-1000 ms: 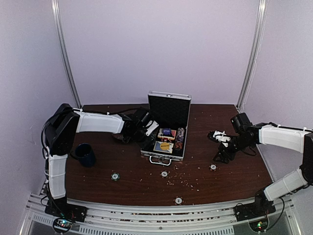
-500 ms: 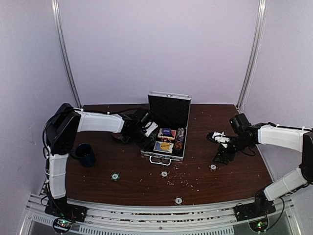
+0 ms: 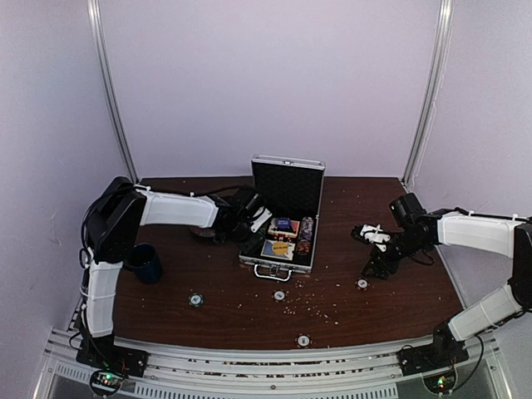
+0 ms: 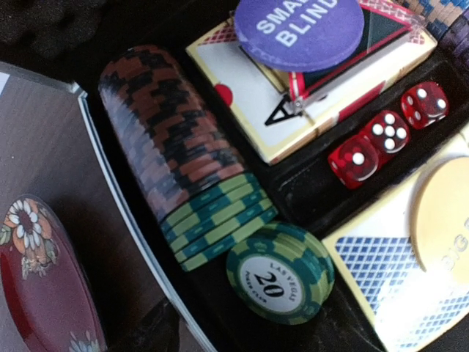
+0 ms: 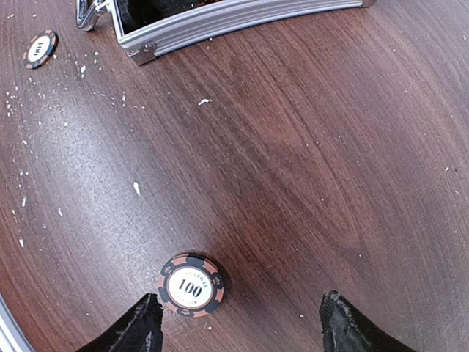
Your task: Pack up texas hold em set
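Open case (image 3: pixel 288 189) holds chips (image 4: pixel 172 139), cards (image 4: pixel 253 110), dice (image 4: pixel 387 133), disc (image 4: pixel 300 29); left gripper (image 3: pixel 252 223) wide, edged further in; right gripper (image 5: pixel 242 323) wide, empty, unmoved by loose chip (image 5: pixel 190 284).

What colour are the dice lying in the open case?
Translucent red with white pips; the dice show best in the left wrist view.

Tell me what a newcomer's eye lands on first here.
First, the open silver case mid-table, lid up, with the left tool at its left edge above a row of chips, red dice and a purple blind disc. Next, the right tool, open, low beside a loose 100 chip on the speckled table right of the case.
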You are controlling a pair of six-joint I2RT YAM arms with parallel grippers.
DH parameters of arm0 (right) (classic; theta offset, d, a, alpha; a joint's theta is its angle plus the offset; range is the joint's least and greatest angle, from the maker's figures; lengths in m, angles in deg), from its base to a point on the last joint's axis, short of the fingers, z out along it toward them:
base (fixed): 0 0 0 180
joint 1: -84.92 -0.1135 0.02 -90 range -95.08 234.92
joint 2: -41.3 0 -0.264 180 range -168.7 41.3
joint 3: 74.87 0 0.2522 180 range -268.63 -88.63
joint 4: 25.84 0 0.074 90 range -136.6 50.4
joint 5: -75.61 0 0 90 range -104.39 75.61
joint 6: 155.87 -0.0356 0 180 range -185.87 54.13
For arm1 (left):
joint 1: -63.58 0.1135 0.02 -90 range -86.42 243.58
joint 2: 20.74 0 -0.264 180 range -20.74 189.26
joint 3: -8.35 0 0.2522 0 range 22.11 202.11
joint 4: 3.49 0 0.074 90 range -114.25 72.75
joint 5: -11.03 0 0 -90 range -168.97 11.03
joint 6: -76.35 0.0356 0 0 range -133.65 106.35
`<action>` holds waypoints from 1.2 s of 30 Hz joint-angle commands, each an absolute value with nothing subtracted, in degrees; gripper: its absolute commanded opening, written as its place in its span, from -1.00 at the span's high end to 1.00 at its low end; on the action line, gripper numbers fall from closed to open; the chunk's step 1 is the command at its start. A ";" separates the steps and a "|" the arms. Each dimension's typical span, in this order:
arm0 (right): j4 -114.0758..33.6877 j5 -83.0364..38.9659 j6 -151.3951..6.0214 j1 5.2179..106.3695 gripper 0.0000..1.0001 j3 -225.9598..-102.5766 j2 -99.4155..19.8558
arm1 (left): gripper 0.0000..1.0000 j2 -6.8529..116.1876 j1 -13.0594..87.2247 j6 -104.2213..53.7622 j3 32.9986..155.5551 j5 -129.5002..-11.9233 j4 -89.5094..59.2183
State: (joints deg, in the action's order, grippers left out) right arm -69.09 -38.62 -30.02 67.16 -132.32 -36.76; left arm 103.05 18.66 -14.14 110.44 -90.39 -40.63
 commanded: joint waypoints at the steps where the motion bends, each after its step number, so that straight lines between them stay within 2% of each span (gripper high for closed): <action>1: -69.65 -37.56 -29.55 66.64 -0.48 -133.69 -36.76 | -0.23 100.02 18.76 -13.84 104.50 -97.44 -27.47; 14: -69.60 -37.16 -29.57 66.64 -0.48 -133.68 -36.83 | -0.22 97.72 18.76 -15.58 101.97 -98.20 -21.68; 29: -69.91 -36.89 -29.49 66.55 -0.48 -133.78 -37.53 | -0.22 103.51 19.37 -15.74 108.20 -102.23 -28.29; 36: -70.00 -36.81 -29.43 66.54 -0.48 -133.72 -37.51 | -0.22 102.09 19.37 -12.82 110.26 -94.31 -33.94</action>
State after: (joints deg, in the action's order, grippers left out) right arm -69.62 -37.86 -29.99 66.88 -132.32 -37.15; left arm 102.76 18.55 -14.51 107.40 -96.67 -30.83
